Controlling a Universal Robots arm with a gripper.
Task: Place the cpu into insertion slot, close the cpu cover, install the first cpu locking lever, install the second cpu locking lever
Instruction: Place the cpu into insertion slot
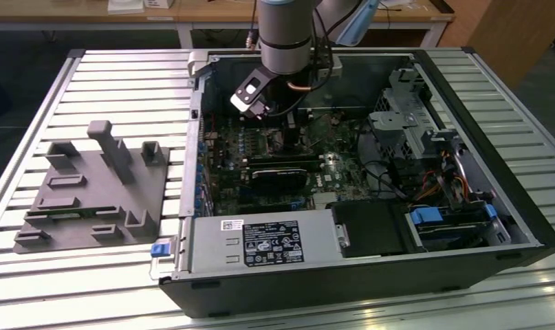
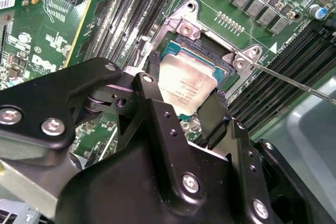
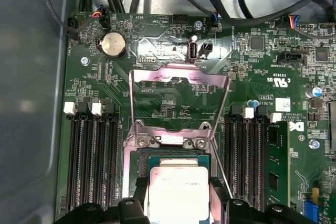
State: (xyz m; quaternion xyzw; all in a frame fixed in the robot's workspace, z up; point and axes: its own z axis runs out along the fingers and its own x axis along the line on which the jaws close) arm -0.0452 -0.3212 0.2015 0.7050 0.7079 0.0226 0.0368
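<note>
An open computer case lies on a slatted table, and the robot arm reaches down into it over the green motherboard. In both wrist views the gripper has its two black fingers drawn in narrowly against opposite edges of the cpu, holding it. The cpu lies over the slot, grey metal top facing up; I cannot tell whether it is fully seated. The cover is swung open, away from the slot. A thin metal lever stands free beside the slot. Long black memory slots flank it. A grey fixture sits on the table towards the exterior view's left.
</note>
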